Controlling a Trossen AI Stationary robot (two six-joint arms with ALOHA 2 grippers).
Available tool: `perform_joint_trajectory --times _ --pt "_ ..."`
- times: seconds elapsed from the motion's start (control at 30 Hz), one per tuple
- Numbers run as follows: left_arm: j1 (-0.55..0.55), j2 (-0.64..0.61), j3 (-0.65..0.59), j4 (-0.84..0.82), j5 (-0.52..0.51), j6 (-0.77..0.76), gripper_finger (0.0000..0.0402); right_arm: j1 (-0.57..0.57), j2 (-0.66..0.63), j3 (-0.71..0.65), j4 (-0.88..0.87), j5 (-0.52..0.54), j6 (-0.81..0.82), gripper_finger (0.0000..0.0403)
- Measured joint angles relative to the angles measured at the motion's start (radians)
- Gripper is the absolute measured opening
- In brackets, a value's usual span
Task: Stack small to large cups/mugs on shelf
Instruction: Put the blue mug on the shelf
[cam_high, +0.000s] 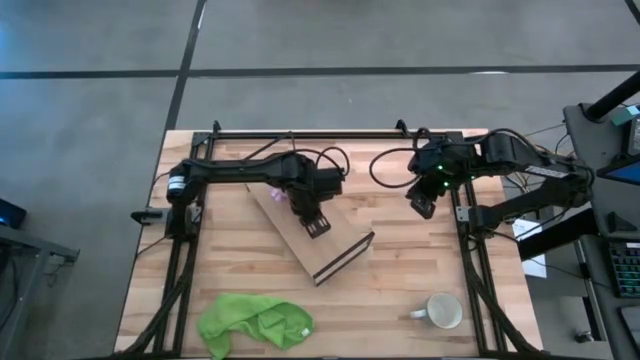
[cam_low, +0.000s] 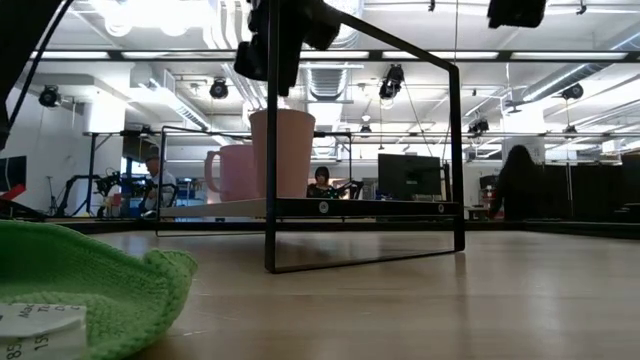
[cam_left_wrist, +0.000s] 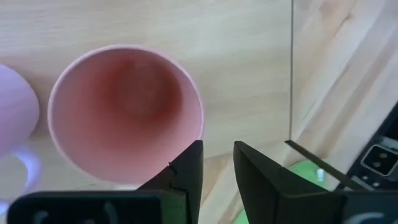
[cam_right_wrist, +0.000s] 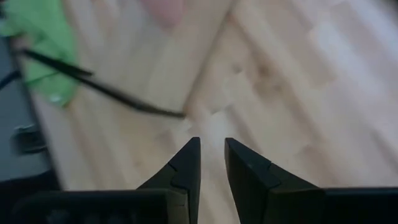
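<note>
The shelf (cam_high: 335, 252), a light-wood board on a black wire frame (cam_low: 455, 160), lies slantwise at mid-table. On it a pink-red cup (cam_left_wrist: 124, 106) stands upright on its base (cam_low: 282, 155). Just beyond it on the board is the light purple mug (cam_low: 228, 172), its handle to the side (cam_left_wrist: 15, 118). My left gripper (cam_left_wrist: 217, 158) hangs open, pointing down, just above and beside the pink cup's rim (cam_high: 317, 226), holding nothing. The white mug (cam_high: 444, 311) stands on the tabletop near the front right. My right gripper (cam_high: 423, 207) moves open over the table's far right (cam_right_wrist: 211, 152).
A crumpled green cloth (cam_high: 255, 322) lies near the table's front edge, left of centre (cam_low: 80, 290). Black arm frames run along both side edges. Bare tabletop lies between the shelf and the white mug. People and desks show in the room beyond.
</note>
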Motion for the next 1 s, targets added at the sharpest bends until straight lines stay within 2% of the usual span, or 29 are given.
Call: perform_joint_trajectory --times 0.2,0.37,0.43,0.57,0.77,1.0 --pt "0.001 -0.063 0.000 0.021 -0.003 -0.008 0.0075 0.019 -0.018 0.000 -0.068 -0.114 0.076 0.0068" --pt "0.001 -0.108 0.000 0.027 -0.007 -0.010 0.0075 0.068 -0.018 0.000 -0.262 -0.138 0.191 0.0068" --pt "0.001 -0.125 0.000 0.027 -0.013 -0.010 0.0075 0.099 -0.020 -0.008 -0.252 -0.154 0.247 0.0068" --pt "0.001 -0.138 -0.001 0.032 -0.019 -0.010 0.0075 0.176 -0.023 -0.024 -0.247 -0.223 0.369 0.0068" --pt "0.001 -0.144 -0.002 0.034 -0.019 -0.007 0.0075 0.327 -0.018 -0.089 -0.249 -0.245 0.500 0.0068" --pt "0.000 -0.144 -0.006 0.037 -0.017 0.001 0.0075 0.512 -0.007 -0.188 -0.245 -0.246 0.516 0.0068"
